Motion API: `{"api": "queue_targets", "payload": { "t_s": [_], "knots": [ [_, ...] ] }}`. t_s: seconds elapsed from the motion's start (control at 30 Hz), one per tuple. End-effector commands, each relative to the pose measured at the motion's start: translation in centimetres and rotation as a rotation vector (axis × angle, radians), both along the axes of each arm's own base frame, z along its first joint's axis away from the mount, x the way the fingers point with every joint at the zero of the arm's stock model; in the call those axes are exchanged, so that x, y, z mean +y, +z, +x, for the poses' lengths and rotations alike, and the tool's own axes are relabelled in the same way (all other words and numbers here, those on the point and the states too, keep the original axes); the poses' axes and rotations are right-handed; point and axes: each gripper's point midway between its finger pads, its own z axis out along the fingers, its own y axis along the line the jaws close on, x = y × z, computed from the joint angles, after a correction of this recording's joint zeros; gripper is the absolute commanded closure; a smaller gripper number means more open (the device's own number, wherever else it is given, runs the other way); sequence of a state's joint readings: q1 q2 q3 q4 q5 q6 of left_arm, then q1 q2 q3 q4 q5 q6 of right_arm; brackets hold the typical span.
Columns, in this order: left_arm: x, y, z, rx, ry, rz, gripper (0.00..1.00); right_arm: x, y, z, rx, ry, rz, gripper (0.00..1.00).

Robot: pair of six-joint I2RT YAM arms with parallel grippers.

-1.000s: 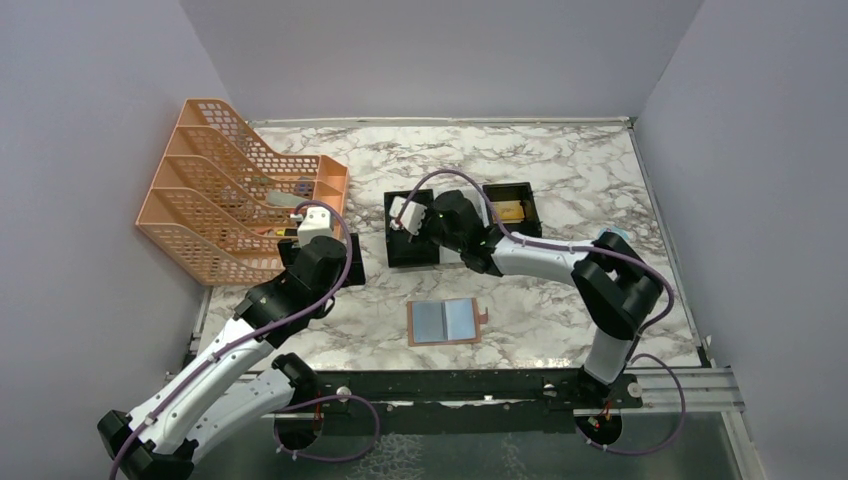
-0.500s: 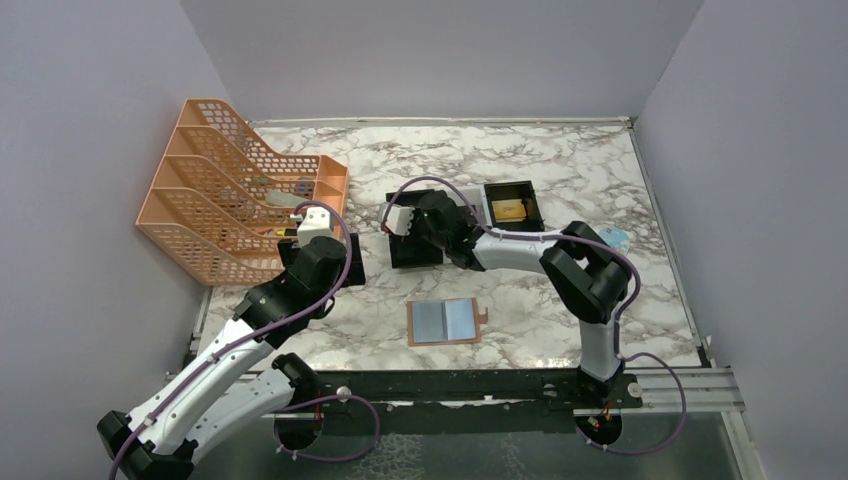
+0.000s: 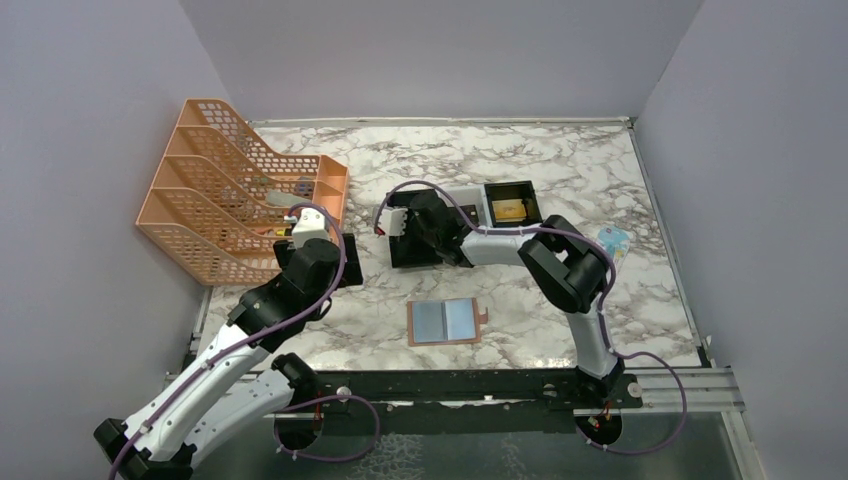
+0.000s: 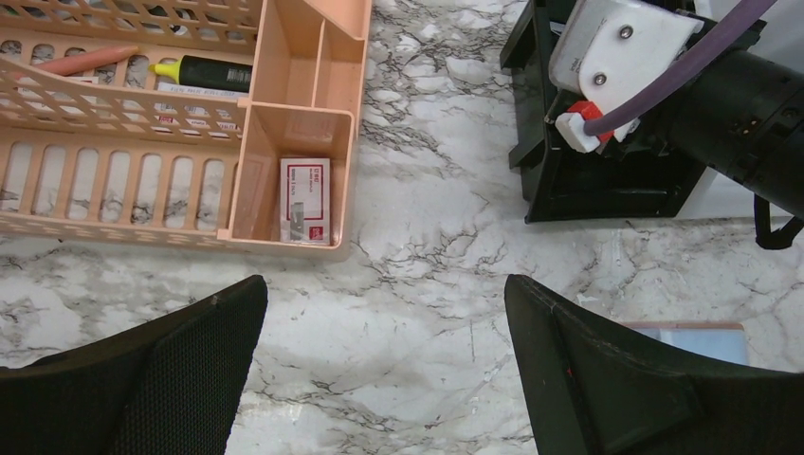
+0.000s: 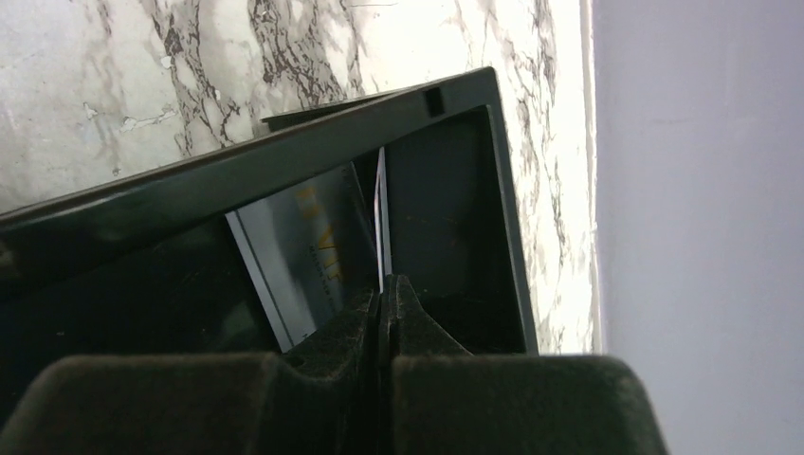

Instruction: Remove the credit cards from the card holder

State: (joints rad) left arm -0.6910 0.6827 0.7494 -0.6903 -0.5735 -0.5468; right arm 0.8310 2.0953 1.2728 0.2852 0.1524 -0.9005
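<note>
Carrying a card over the tray: right arm swung left

Right gripper (image 5: 382, 296): pads pressed fully together on an edge-on card (image 5: 381, 218), which stands upright between them. Over the past second this arm has folded at the elbow and carried the wrist leftward. It now sits above the left compartment of the black tray (image 5: 284, 144).

Greyish card (image 5: 301, 254): lies flat in that compartment, just beside and below the held one.

Card holder (image 3: 447, 322): spread open on the marble table (image 3: 560, 160), blue lining up, near the front edge and well apart from both grippers. It has not moved. Whether any card remains in its pockets cannot be told.

Left gripper (image 4: 384, 284): wide open, holding nothing. It hovers over bare marble beside the orange organiser (image 4: 284, 123), position barely altered.

Judgement: extraction looks well advanced. The held card appears ready to be released into the tray, and the likely risk is it landing on edge against the compartment wall.
</note>
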Motion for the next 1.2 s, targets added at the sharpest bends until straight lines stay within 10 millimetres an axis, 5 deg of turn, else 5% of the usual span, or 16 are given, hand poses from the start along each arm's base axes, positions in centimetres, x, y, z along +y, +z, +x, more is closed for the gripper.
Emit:
{"api": "queue_targets", "payload": {
  "t_s": [0.0, 0.33, 1.17],
  "knots": [
    [0.7, 0.0, 0.0, -0.005, 0.025, 0.017, 0.01, 0.6, 0.0, 1.0, -0.049, 0.005, -0.023, 0.98],
    [0.4, -0.4, 0.1, 0.021, 0.008, 0.03, 0.01, 0.7, -0.4, -0.3, 0.016, 0.047, -0.015, 0.7],
    [0.3, -0.7, 0.1, 0.034, 0.003, 0.033, 0.01, 1.5, 2.1, -1.7, 0.07, 0.092, 0.086, 0.55]
  ]
}}
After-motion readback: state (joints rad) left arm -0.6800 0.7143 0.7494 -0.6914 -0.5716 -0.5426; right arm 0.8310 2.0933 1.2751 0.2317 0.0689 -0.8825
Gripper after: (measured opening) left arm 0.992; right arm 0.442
